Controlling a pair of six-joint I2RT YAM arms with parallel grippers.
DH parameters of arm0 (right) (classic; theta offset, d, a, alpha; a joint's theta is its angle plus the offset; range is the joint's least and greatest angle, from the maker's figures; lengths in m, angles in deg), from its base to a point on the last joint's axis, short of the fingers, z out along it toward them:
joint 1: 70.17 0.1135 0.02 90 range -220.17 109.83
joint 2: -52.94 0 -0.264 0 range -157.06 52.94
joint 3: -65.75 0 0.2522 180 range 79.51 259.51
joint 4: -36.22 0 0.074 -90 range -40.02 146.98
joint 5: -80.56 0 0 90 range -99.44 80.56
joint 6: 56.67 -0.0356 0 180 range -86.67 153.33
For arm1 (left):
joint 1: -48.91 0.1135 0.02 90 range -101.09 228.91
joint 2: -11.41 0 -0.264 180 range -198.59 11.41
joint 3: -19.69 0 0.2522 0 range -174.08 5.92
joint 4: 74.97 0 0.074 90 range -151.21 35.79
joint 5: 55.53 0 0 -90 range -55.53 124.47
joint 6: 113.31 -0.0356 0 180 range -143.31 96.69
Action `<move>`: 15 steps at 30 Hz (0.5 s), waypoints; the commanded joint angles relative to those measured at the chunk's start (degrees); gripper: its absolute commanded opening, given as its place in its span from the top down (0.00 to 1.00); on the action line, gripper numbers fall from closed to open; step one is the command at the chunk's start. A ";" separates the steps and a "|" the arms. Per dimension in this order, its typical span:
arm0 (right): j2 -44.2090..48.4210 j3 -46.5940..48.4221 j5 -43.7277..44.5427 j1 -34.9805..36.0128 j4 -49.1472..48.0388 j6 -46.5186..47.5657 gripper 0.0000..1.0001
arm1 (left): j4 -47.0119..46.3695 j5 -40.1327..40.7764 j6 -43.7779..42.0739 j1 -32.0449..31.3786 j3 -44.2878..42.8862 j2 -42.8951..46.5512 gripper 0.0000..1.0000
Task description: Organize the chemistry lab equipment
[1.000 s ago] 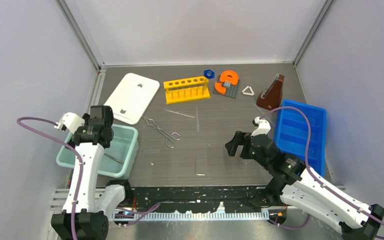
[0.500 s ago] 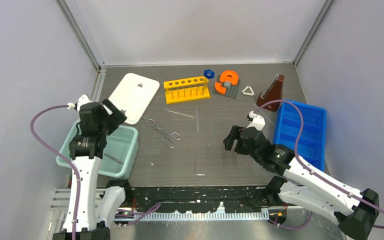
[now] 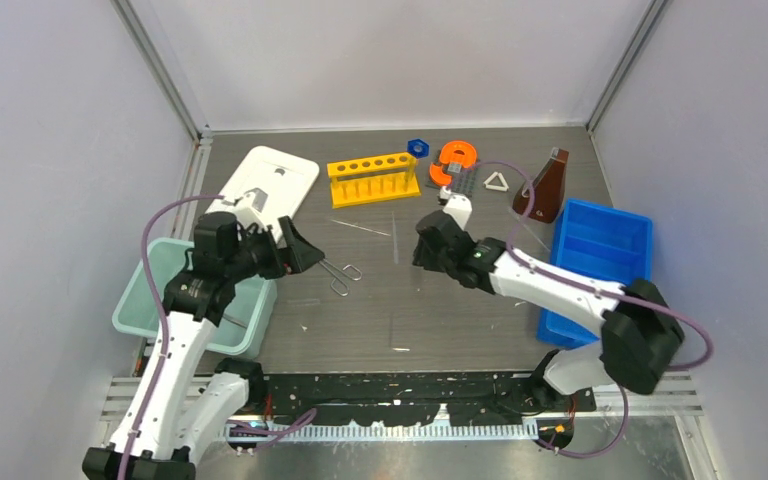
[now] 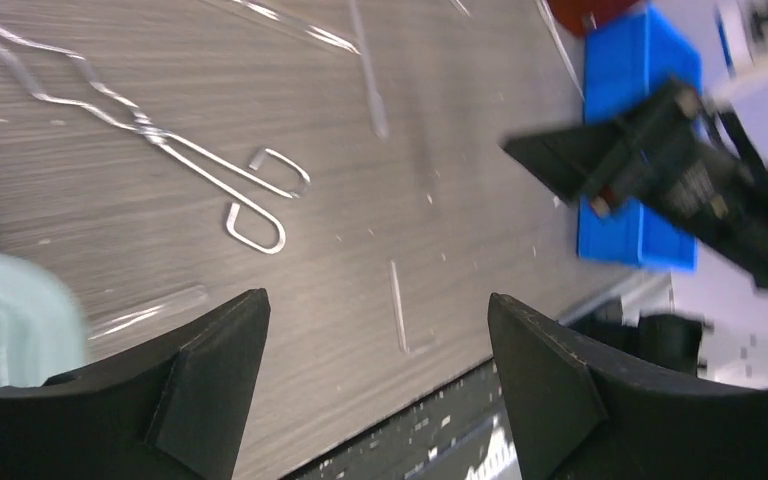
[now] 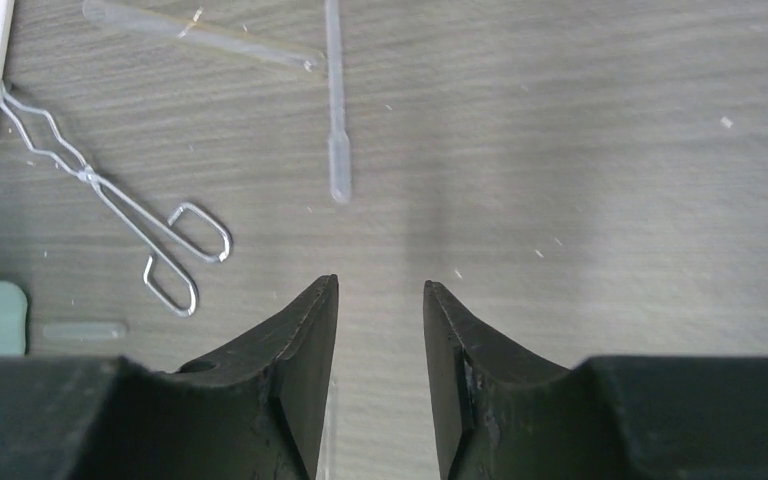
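Observation:
The wire metal tongs (image 3: 325, 262) lie flat left of the table's centre, also in the left wrist view (image 4: 160, 150) and the right wrist view (image 5: 120, 205). My left gripper (image 3: 290, 252) hangs just left of them, open wide and empty (image 4: 378, 297). A thin clear rod (image 3: 358, 228) and a clear pipette (image 5: 337, 110) lie nearby. My right gripper (image 3: 422, 252) hovers right of the pipette, its jaws narrowly open with nothing between them (image 5: 380, 285). At the back stand the yellow rack (image 3: 373, 178), blue hexagonal piece (image 3: 418, 147), white triangle (image 3: 497, 181) and brown flask (image 3: 545, 188).
A teal bin (image 3: 160, 300) sits at the near left with a white lid (image 3: 265, 190) behind it. A blue compartment tray (image 3: 600, 260) stands at the right. The orange horseshoe piece (image 3: 455, 160) sits on its grey base at the back. A short clear tube (image 4: 150, 308) lies beside the bin.
My left arm has swung right from over the teal bin to beside the tongs. My right arm has reached up and left toward the table's middle, and its jaws have narrowed.

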 commanded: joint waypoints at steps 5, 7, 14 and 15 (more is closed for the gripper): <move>-17.54 14.49 3.18 -0.01 -4.95 3.29 0.60 | 2.03 0.51 -10.02 -10.81 1.38 2.25 0.16; -21.12 16.96 3.73 -0.01 -4.98 4.00 0.60 | 2.37 1.25 -9.92 -11.14 2.06 3.56 0.15; -30.36 23.51 3.58 -0.59 -4.13 5.15 0.62 | 2.52 2.94 -9.25 -11.23 2.91 6.99 0.13; -31.44 23.88 3.54 -0.69 -3.74 5.25 0.63 | 2.49 3.08 -9.23 -11.24 2.98 7.29 0.13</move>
